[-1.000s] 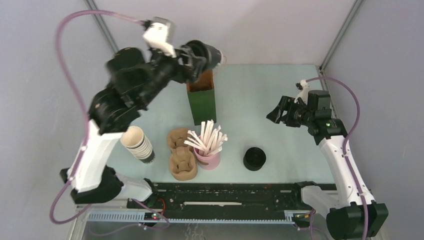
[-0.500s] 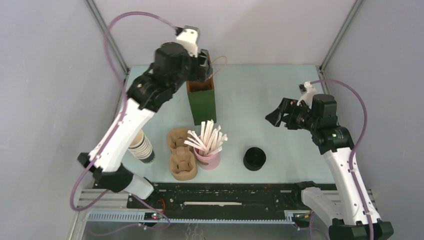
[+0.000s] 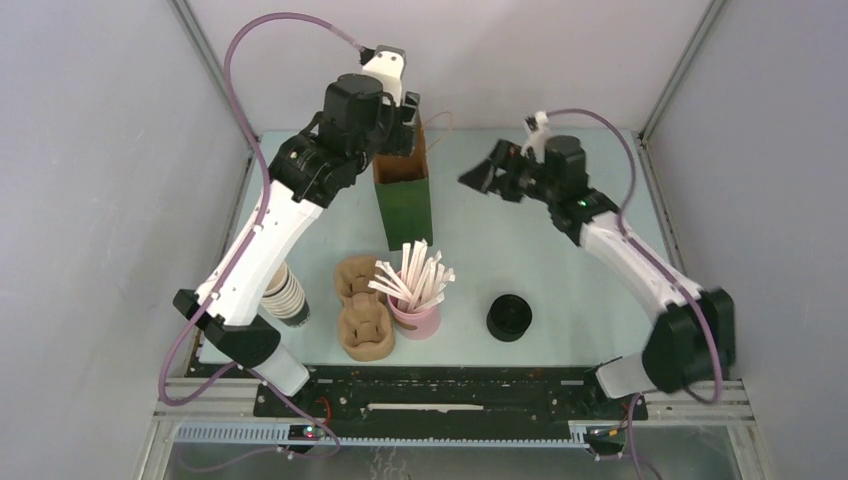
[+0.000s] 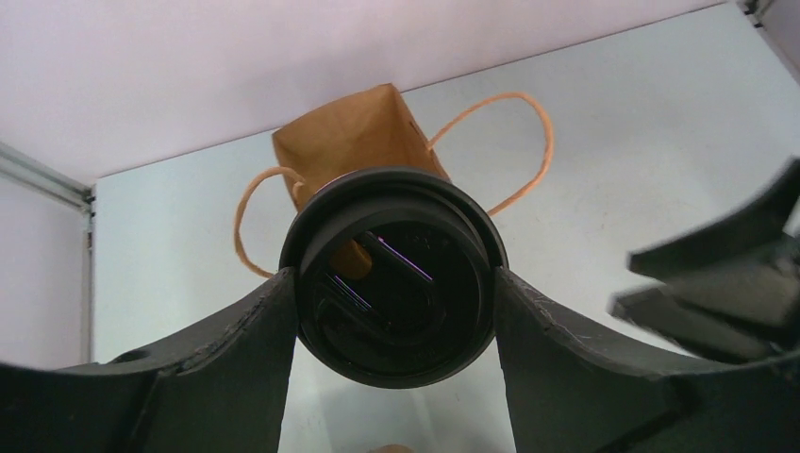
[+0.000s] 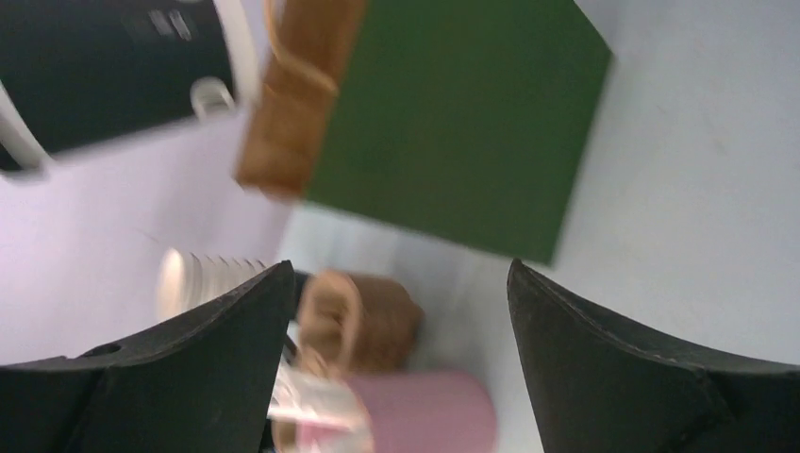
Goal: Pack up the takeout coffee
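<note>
Holding the takeout coffee by its sides, the left fingers press against the black cup from left and right, one on each flank. Its round dark end faces the wrist camera. The cup hangs over the open brown mouth of the green paper bag, which stands upright at the far middle of the worktop. From the left wrist the cup's rim overlaps the bag's opening, with the cord handles looping out on both sides. Whether the cup touches the bag cannot be told. From above, the arm hides the coffee.

The right fingers are spread wide with nothing between them. They hover just right of the bag and point toward it, apart from the cup.

Nearer on the worktop stand the pink straw holder with its straws and the brown pulp cup carriers just left of it. A ribbed stack of cups lies further left. A squat black stack of lids sits to the right.
</note>
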Available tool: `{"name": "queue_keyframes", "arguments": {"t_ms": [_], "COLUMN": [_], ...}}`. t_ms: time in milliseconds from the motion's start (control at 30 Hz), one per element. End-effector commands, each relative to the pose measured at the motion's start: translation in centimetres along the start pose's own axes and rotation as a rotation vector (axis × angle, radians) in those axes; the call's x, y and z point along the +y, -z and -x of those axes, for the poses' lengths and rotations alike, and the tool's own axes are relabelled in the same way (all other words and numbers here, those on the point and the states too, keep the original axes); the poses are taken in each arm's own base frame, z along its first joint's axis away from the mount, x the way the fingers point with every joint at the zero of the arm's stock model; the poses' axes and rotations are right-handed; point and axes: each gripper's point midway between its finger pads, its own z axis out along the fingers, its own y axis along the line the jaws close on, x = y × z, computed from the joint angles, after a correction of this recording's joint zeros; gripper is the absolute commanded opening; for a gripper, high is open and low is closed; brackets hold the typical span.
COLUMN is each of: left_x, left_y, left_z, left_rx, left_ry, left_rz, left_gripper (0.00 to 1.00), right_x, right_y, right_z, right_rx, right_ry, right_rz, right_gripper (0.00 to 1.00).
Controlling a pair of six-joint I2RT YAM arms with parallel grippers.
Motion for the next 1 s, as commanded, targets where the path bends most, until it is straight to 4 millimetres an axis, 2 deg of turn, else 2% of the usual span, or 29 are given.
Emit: {"name": "queue_keyframes", "arguments": {"t_ms": [0,67,167,267,333,433,500,567,733,767,800,833,867,967], "left_x": [2.6,2.9,3.1,3.1,3.2,3.4,3.7,3.8,3.5,3.5,3.6,3.7,3.6,2.7], "left_y": [1.4,1.7,1.9,1.9,1.8,1.6,1.8,1.8,2.3,2.3,2.2,2.1,1.9,1.5], "left_z": [0.3,-0.1,-0.1,-0.8,-1.4,-1.7,-1.6,-1.8,-1.8,-1.5,-1.1,-0.7,-0.5,-0.4], "left_rx": [0.008,0.028,0.028,0.037,0.044,0.047,0.045,0.046,0.052,0.047,0.041,0.033,0.030,0.033], "left_ry": [-0.021,-0.037,-0.037,-0.021,-0.021,-0.029,-0.020,0.011,0.086,0.099,0.109,0.120,0.135,0.185], "left_rz": [0.098,0.104,0.100,0.083,0.083,0.085,0.091,0.082,0.052,0.051,0.056,0.056,0.051,-0.010], "left_gripper": [0.29,0.30,0.30,0.29,0.29,0.30,0.30,0.30,0.30,0.30,0.30,0.30,0.30,0.30], "right_x": [7.9,8.7,8.4,8.4,8.1,6.6,5.7,5.8,6.2,6.4,6.6,6.7,6.9,8.0], "right_y": [-3.6,-5.0,-7.3,-9.0,-9.8,-10.8,-10.8,-10.6,-10.0,-9.8,-9.6,-9.1,-8.5,-5.7], "right_z": [8.8,10.0,11.8,12.5,12.7,11.8,11.6,11.6,11.7,12.0,12.4,12.8,13.2,13.7], "right_rx": [-0.250,-0.259,-0.244,-0.209,-0.193,-0.134,-0.114,-0.091,-0.025,-0.016,-0.018,-0.022,-0.026,-0.010], "right_ry": [-0.136,-0.188,-0.300,-0.352,-0.363,-0.382,-0.390,-0.395,-0.327,-0.327,-0.327,-0.321,-0.317,-0.255], "right_rz": [0.241,0.249,0.217,0.212,0.188,0.111,0.078,0.095,0.106,0.121,0.133,0.147,0.156,0.203], "right_gripper": [0.91,0.91,0.86,0.79,0.71,0.54,0.43,0.32,0.32,0.26,0.16,0.06,0.00,0.00]}}
